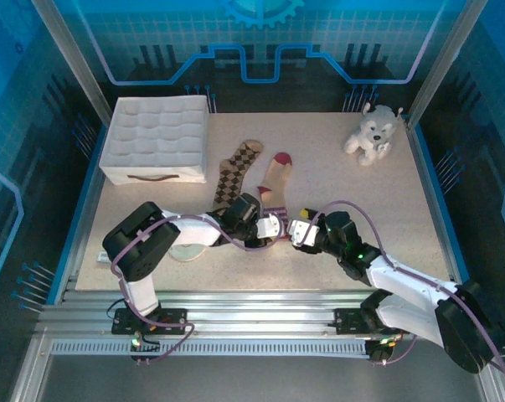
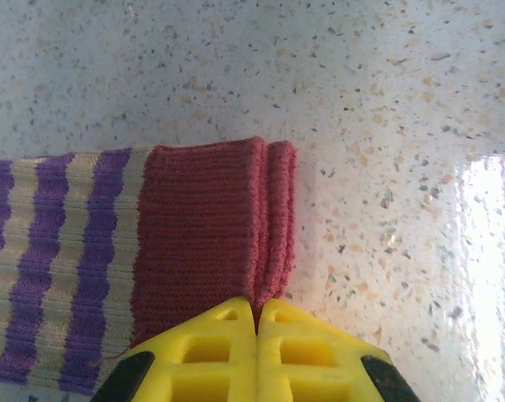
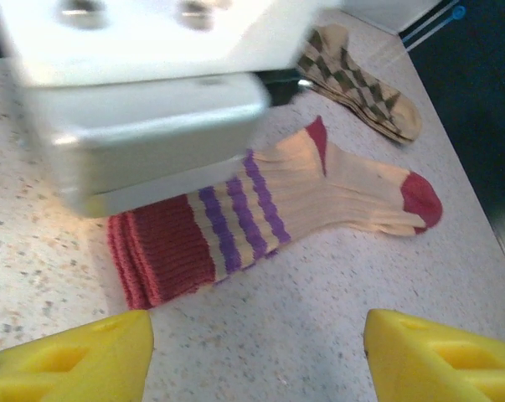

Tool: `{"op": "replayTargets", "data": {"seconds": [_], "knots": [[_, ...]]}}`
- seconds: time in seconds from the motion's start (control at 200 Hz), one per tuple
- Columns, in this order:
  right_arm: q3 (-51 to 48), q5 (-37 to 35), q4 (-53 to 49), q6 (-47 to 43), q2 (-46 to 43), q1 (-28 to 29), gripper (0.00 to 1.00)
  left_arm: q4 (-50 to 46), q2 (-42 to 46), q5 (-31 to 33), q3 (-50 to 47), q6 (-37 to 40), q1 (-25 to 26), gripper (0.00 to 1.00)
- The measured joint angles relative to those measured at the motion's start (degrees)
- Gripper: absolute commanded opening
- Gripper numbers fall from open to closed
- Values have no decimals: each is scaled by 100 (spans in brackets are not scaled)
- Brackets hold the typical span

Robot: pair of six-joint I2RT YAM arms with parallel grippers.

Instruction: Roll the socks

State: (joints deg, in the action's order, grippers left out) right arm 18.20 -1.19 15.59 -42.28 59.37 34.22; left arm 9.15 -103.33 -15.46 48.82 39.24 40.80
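The tan sock [image 1: 277,177] with dark red toe, heel and cuff lies flat mid-table, its cuff end nearest me; purple and tan stripes [image 2: 51,268] run beside the red cuff [image 2: 202,226]. My left gripper [image 2: 257,306] is shut, its yellow tips pinching the cuff's folded edge. It sits at the cuff [image 1: 279,224] in the top view. My right gripper [image 3: 256,347] hovers open just short of that cuff, with bare table between its fingers, close beside the left one [image 1: 296,232]. The brown argyle sock [image 1: 238,172] [image 3: 361,84] lies flat to the left of the tan sock.
A white quilted box [image 1: 156,138] stands at the back left. A grey-white plush dog [image 1: 373,132] sits at the back right. The left gripper's grey body [image 3: 143,109] hangs over the cuff in the right wrist view. Blue walls enclose the table.
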Motion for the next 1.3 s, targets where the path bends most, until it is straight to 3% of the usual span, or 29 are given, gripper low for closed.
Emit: {"op": "replayTargets", "data": {"seconds": [0.25,0.445,0.68,0.871,1.086,1.296], "knots": [[2,136,553,424,944,254,64,-1646,-90,-1377,975,-17,-612,0],[70,334,599,479,1147,264,64,-2430,-210,-1934,1325,-15,-804,0],[780,890,-129,573,1137,166,58,-2918,-435,-2203,1528,-11,-807,0],[1178,1471,-369,1502,660,-39,55,-2986,-463,-2363,1534,-31,-938,0],[896,1665,-101,3073,446,-52,57,-3042,-463,-2608,1534,-28,-1069,0],[372,1665,271,3289,673,-37,57,-3200,-463,-2798,1532,-15,-1075,0]]}}
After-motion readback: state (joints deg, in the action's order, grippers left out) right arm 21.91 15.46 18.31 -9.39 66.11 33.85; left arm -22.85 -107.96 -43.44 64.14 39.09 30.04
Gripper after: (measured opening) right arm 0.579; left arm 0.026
